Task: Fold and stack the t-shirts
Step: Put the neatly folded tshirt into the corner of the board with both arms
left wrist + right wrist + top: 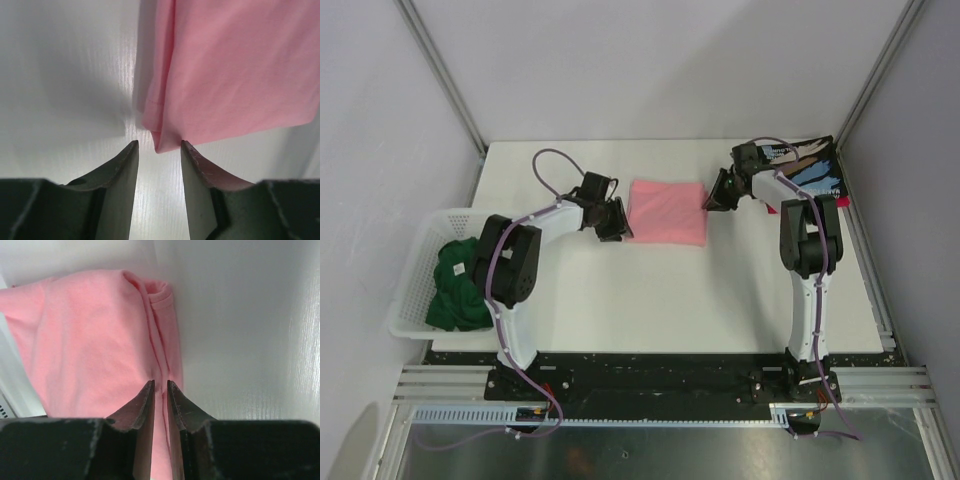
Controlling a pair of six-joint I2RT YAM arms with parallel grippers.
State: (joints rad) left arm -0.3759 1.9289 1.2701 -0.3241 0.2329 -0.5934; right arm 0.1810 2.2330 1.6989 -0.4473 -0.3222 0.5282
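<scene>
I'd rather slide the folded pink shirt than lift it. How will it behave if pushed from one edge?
Probably floppy: the pink shirt is cloth in loose layers, so a push would likely bunch that edge. It looks light and the table smooth, so it may slide partly. Lifted by a corner, it would probably unfold.

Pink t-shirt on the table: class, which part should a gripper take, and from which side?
Likely best: grip the pink t-shirt by a short side edge, low from that side; it lies folded flat, so only the layered edge offers a lip to pinch.
</scene>
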